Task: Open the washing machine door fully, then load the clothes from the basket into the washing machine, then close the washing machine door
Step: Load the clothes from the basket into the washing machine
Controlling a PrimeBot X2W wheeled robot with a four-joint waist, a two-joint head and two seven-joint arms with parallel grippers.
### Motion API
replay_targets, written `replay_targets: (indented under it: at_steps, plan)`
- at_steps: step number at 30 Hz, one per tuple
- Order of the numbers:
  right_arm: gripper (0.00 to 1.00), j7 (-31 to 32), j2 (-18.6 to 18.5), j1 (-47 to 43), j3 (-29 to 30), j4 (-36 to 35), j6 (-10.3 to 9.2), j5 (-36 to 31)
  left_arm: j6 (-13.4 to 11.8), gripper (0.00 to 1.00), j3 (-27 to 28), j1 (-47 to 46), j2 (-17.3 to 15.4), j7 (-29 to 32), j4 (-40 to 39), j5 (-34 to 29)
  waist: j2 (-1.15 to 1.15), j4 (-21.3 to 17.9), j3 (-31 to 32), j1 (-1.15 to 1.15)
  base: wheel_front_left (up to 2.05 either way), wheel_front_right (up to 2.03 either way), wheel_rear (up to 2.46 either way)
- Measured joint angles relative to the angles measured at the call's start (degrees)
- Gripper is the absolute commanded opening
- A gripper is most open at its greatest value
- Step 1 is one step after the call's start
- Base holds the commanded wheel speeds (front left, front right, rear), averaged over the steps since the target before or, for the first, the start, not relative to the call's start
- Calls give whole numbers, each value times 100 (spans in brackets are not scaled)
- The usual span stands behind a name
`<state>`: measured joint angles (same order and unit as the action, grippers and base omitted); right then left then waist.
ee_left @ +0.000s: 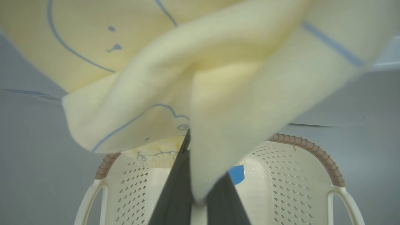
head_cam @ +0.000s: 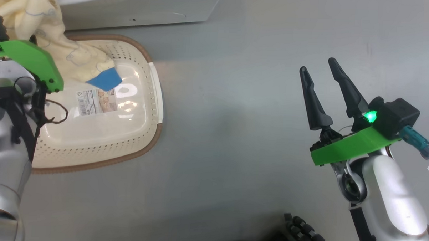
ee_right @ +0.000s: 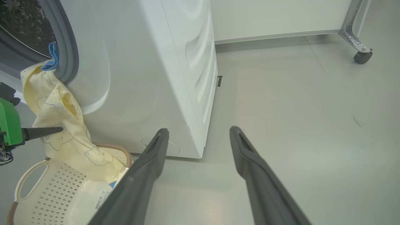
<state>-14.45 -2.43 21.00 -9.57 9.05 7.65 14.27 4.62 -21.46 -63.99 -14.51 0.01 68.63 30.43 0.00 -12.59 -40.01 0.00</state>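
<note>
Over a grey floor, one cream basket is sitting at the head view's left, and the left gripper is pinching the one yellow clothes piece above it. The right wrist view is adding the washing machine, the cloth draping from its gasket, and one caster at upper right; the right gripper is hovering spread and empty.

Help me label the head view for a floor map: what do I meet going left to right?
In order: left arm → basket → bare floor → right gripper, fingers apart. The clothes overlap arm and basket, so they are left out.
</note>
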Motion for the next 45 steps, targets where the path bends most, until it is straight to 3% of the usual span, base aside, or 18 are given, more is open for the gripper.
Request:
replay_targets:
  at_steps: [9,16,24,30,38,41,45]
  plan:
    - [100,0,0,-203,105,58,0,-77,191,0,-235,-15,-86,660,-644,-16,0,228,351,-1,0,0,0]
    - [100,0,0,-321,130,60,0,-63,238,0,-302,-17,-701,1806,-2057,166,0,293,532,-1,0,0,0]
    - [100,0,1,-301,-4,54,0,180,-324,0,-75,-119,-1541,3058,-4087,272,0,103,434,0,0,0,0]
    - [100,0,1,-265,-130,56,0,409,-753,0,73,-426,-1962,3593,-4813,152,0,-164,265,0,0,0,0]
    - [100,0,2,-48,-327,31,0,648,-1077,0,229,-859,-2261,3445,-4712,-186,0,-554,-24,0,0,0,0]
    - [100,0,1,-18,-366,22,0,694,-1124,0,309,-1039,-2279,3061,-4486,-278,0,-673,-159,0,0,0,0]
    - [100,0,2,85,-427,16,0,805,-1063,0,326,-1500,-2294,2069,-4016,-566,0,-841,-386,0,0,0,0]
